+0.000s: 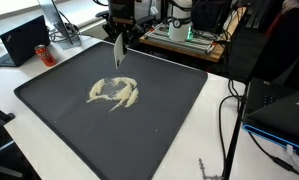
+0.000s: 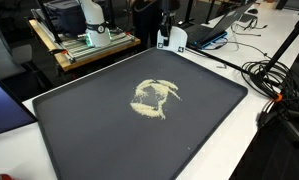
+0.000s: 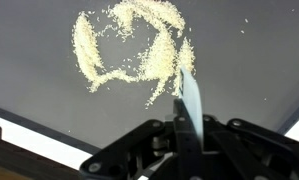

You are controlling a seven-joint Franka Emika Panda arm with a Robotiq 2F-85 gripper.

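Jaws clamped on a thin pale blade [image 3: 189, 100], held edge-down over the far part of a dark mat [image 1: 69, 120] on the desk [image 1: 204, 130]. Pale grains [image 1: 114, 93] lie in a rough ring mid-mat, near the blade's tip.

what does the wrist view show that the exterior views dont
Only the wrist view: stray single grains up close beside the grain ring, and a close look at the gripper clamping the pale flat blade. Only an exterior view: most of the dark mat, a laptop and cables. Both: the grain ring, the pale flat blade, the gripper and the dark mat.
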